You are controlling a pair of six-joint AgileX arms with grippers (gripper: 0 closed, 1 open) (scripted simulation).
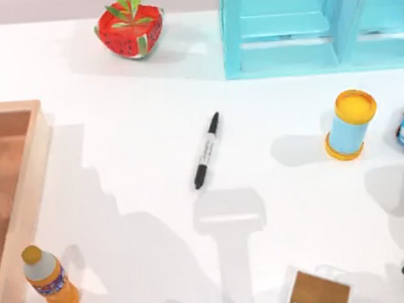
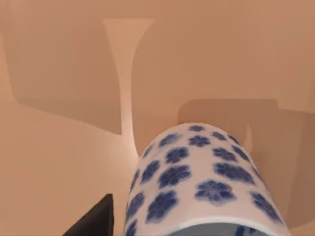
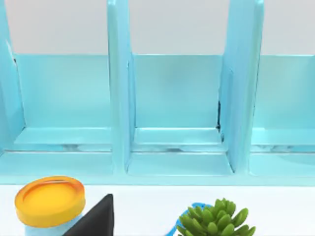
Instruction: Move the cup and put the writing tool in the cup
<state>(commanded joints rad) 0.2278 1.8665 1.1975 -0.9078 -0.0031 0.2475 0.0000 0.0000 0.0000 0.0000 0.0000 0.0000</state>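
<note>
cup (image 2: 202, 182), white with blue flowers, close before the left wrist camera above a wooden tray (image 1: 10, 137) surface, grip state indeterminable; marker pen (image 1: 207, 150) lies mid-table awaiting insertion.

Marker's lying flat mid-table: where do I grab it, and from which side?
Grip the marker pen across its white label band, coming straight down from above. It lies flat on the white table, slanting with one end toward the blue shelf, so set the fingers across the barrel. Open table on both sides probably leaves room for them.
</note>
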